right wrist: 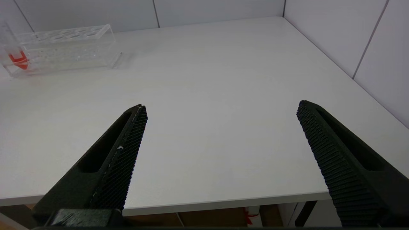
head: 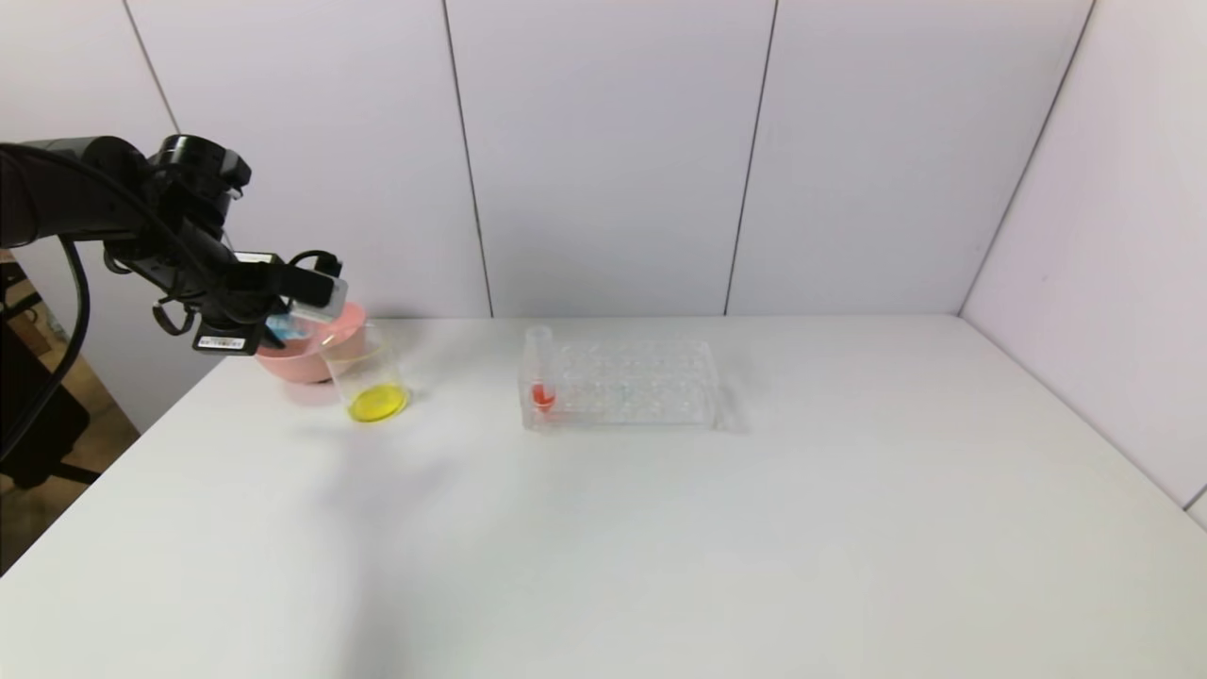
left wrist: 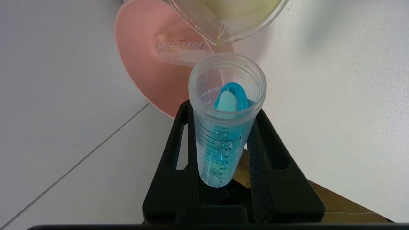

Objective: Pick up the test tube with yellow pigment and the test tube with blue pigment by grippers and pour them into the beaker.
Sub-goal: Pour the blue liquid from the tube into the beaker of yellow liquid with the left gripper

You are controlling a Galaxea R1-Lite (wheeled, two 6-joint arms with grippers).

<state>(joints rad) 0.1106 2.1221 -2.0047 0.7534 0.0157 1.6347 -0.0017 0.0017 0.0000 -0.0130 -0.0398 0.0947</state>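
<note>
My left gripper [head: 300, 304] is shut on the test tube with blue pigment [left wrist: 223, 134] and holds it tilted above the pink bowl, beside the beaker. The tube's open mouth [left wrist: 227, 83] is close to the beaker's rim, and blue liquid lies along the inside of the tube. The beaker [head: 368, 377] stands on the table with yellow liquid [head: 377, 404] at its bottom; its spout also shows in the left wrist view [left wrist: 220, 30]. A clear graduated tube with yellow traces [left wrist: 182, 52] lies in the pink bowl. My right gripper [right wrist: 221, 106] is open and empty over the table's front edge.
The pink bowl [head: 325, 363] sits just behind the beaker at the table's left rear, and also shows in the left wrist view [left wrist: 143, 70]. A clear tube rack [head: 632, 382] stands mid-table with a red-liquid tube [head: 541, 377] at its left end. White walls close the back and right.
</note>
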